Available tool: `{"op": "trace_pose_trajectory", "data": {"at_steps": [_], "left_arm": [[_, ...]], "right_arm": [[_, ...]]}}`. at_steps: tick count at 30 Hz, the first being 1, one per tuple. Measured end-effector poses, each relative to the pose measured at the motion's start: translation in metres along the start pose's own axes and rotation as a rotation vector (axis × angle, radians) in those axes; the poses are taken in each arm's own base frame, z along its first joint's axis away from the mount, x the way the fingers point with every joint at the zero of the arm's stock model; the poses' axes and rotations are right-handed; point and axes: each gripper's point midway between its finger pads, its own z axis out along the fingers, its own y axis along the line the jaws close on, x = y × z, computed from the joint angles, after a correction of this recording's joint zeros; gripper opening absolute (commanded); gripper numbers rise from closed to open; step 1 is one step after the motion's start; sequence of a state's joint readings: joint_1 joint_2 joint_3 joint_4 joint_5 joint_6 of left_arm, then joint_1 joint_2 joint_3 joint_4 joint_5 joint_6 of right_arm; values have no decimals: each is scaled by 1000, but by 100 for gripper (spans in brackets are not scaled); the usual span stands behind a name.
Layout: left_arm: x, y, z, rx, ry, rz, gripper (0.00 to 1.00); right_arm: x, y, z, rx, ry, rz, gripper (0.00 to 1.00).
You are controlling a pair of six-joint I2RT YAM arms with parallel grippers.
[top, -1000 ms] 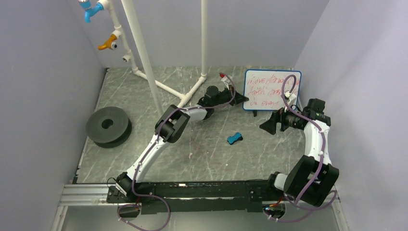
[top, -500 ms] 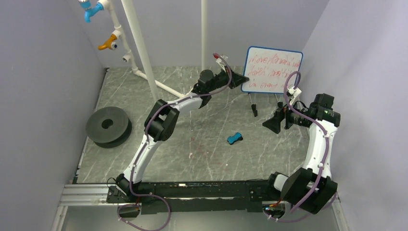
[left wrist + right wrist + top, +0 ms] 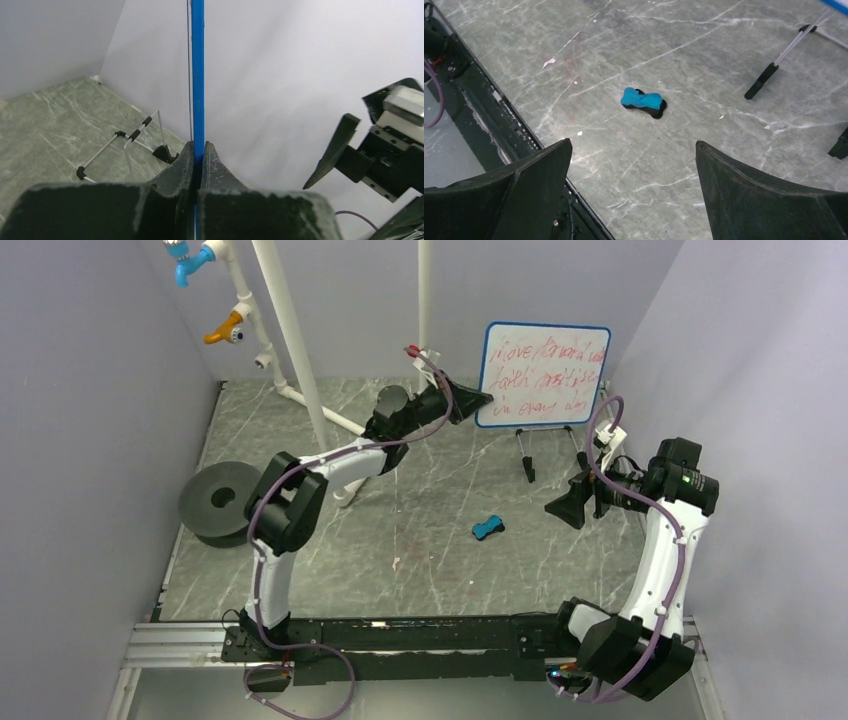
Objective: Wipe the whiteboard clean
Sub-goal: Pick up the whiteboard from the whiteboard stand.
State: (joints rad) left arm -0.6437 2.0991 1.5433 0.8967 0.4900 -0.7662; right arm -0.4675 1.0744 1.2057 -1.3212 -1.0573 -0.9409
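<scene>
The whiteboard [image 3: 545,375], blue-rimmed with red handwriting, hangs in the air at the back, clear of its wire easel [image 3: 548,448]. My left gripper [image 3: 478,400] is shut on the board's left edge. The left wrist view shows the board edge-on as a blue strip [image 3: 198,75] pinched between the fingers of that gripper [image 3: 198,152]. My right gripper [image 3: 563,506] hovers open and empty to the right, below the board. In the right wrist view a small blue eraser [image 3: 643,100] lies on the table ahead of the wide-apart fingers of the gripper [image 3: 633,146], also seen from above [image 3: 488,528].
A black foam ring [image 3: 226,502] lies at the left. A white pipe frame [image 3: 300,360] with blue and orange taps stands at the back left. The easel's black-tipped legs [image 3: 761,80] rest right of the eraser. A black rail [image 3: 400,635] runs along the near edge.
My left arm has lifted the whiteboard off the easel, up and to the left. The right arm has drawn back slightly, gripper still open.
</scene>
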Motion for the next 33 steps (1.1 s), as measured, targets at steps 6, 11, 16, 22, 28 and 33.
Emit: {"op": "trace_pose_trajectory", "data": {"at_steps": [6, 11, 16, 22, 28, 33], "left_arm": [[-33, -43, -35, -12, -61, 83, 0], [-58, -77, -72, -40, -113, 172, 0], [-74, -100, -111, -92, -157, 237, 0], [-59, -101, -162, -198, -147, 255, 0], [-40, -96, -215, -323, -132, 252, 0], [-35, -92, -251, -408, -171, 268, 0]], "right_arm": [[5, 11, -1, -26, 16, -4, 95], [5, 20, -4, -30, 16, -33, 96], [7, 31, -2, -60, 23, -69, 99], [26, 54, 17, -151, 67, -115, 99], [46, 66, 44, -229, 124, -176, 100], [47, 61, 60, -257, 125, -204, 100]]}}
